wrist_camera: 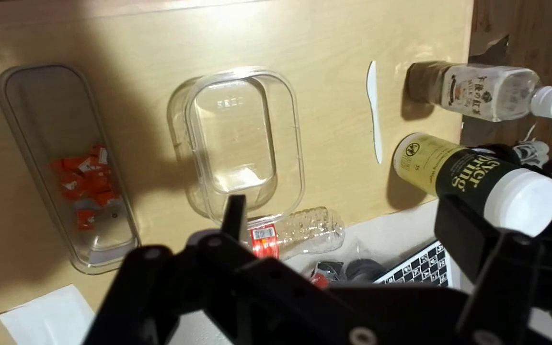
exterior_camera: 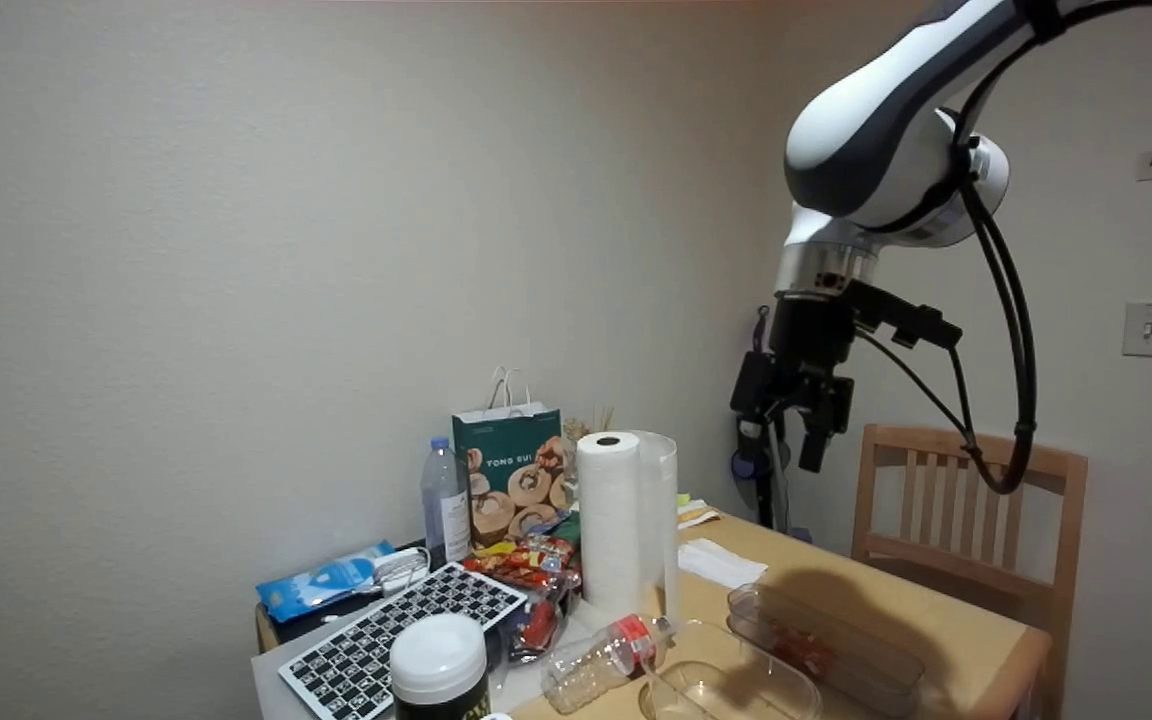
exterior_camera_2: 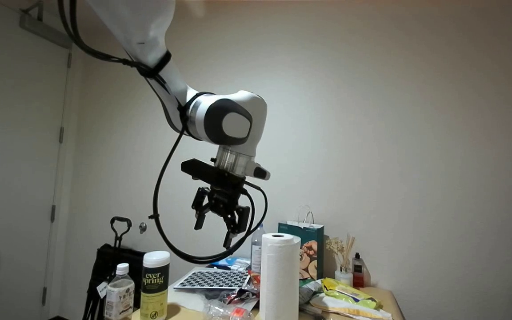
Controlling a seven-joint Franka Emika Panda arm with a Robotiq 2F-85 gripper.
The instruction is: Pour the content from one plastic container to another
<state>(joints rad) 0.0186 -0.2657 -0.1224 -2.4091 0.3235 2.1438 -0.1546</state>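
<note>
A long, see-through plastic container (wrist_camera: 43,108) stands on the table at the left of the wrist view. Several small red-orange wrapped packets (wrist_camera: 84,179) lie in it. It also shows in an exterior view (exterior_camera: 876,668). A wider see-through plastic container (wrist_camera: 235,136) stands beside it, apart from it, with nothing seen inside. That one also shows in an exterior view (exterior_camera: 771,690). My gripper (wrist_camera: 345,215) is open and empty, its fingers wide apart. It hangs well above the table, pointing down, in both exterior views (exterior_camera: 781,440) (exterior_camera_2: 214,233). Neither container shows in the latter view.
An empty bottle (wrist_camera: 309,232) lies against or under the wider container's rim. A white knife (wrist_camera: 374,112), milk tea bottle (wrist_camera: 487,91) and wipes canister (wrist_camera: 429,163) are to the right. A paper-towel roll (exterior_camera: 609,520), checkered board (exterior_camera: 401,640) and chair (exterior_camera: 971,510) are nearby.
</note>
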